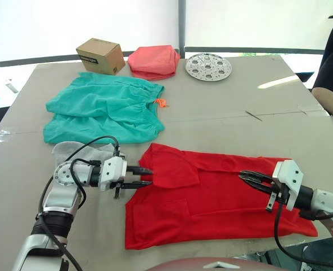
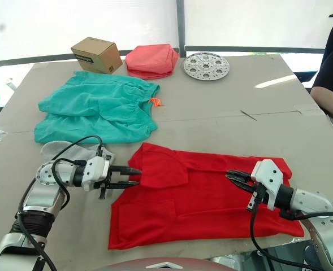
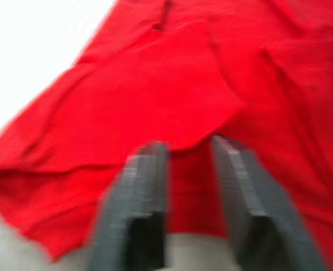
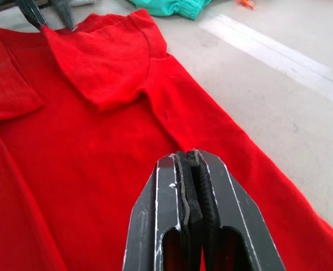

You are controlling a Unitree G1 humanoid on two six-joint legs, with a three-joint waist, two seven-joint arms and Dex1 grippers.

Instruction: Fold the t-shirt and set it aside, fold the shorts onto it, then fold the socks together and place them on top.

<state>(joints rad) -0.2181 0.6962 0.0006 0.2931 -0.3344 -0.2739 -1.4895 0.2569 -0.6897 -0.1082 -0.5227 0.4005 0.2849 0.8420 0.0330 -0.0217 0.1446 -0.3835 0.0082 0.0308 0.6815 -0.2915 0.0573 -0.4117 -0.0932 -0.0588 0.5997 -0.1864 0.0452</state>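
Grey table (image 1: 223,121), near edge: red t-shirt (image 1: 223,197) lying flat, left gripper (image 1: 145,176) fingers narrowly parted at its folded-over sleeve, right gripper (image 1: 246,177) fingers pressed together above it; grey socks (image 1: 70,149) beside; teal shorts (image 1: 101,107) farther back.

t-shirt (image 1: 211,197) bright red; shorts (image 1: 101,107) teal-green; socks (image 1: 70,150) light grey; folded cloth (image 1: 153,61) coral-pink; box (image 1: 100,56) brown

The red t-shirt (image 1: 223,197) is lying spread across the near side of the table (image 1: 223,116), with the left tool (image 1: 146,175) reaching its folded sleeve edge, fingers parted. The right tool (image 1: 246,177) is hovering over the shirt's other end, while the teal shorts (image 1: 101,107) are resting behind.
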